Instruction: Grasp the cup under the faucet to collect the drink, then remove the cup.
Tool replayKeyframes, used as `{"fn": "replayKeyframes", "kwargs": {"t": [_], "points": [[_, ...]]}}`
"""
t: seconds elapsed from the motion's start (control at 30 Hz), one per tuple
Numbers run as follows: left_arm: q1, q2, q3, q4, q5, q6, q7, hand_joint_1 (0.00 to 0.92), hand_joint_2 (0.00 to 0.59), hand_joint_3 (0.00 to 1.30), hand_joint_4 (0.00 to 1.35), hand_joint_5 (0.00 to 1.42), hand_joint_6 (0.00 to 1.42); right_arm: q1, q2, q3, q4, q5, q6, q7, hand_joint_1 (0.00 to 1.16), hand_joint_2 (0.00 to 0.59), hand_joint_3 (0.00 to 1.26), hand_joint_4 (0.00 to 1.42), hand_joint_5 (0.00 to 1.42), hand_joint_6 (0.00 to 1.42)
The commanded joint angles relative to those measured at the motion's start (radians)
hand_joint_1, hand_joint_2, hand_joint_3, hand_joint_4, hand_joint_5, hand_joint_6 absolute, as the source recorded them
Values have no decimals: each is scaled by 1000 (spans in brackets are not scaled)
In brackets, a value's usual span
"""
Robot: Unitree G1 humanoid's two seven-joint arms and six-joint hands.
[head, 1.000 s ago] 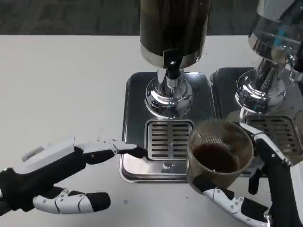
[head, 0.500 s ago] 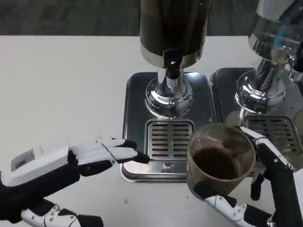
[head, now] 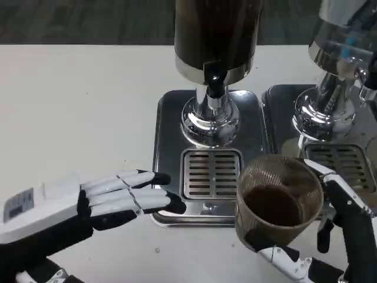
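My right hand (head: 330, 236) grips the cup (head: 278, 200), filled with dark drink and already clear of the faucet (head: 214, 82), near the counter's front edge. Filling looks done; I judge only setting it down remains, left hand (head: 100, 200) released beside the tray (head: 168, 153).

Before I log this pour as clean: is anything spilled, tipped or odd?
Nothing stands out. The right hand holds the cup upright with dark drink inside, off the drip tray. A few tiny specks dot the table near the left hand.
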Motion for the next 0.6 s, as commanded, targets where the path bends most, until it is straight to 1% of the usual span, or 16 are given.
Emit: {"fn": "replayKeyframes", "kwargs": {"t": [0.03,0.3,0.6], "points": [[1,30,-11,13,6,-18,33,0,150,177,90,54,74,0,9,-7,-36,16,-49,-6,792,199,669,734,950,1278],[3,44,-20,21,15,-23,62,0,148,178,91,55,74,3,15,-9,-33,19,-54,-4,792,199,674,734,961,1280],[4,50,-25,28,15,-17,78,0,147,178,90,56,74,1,16,-10,-32,24,-56,0,783,195,685,743,962,1281]]}}
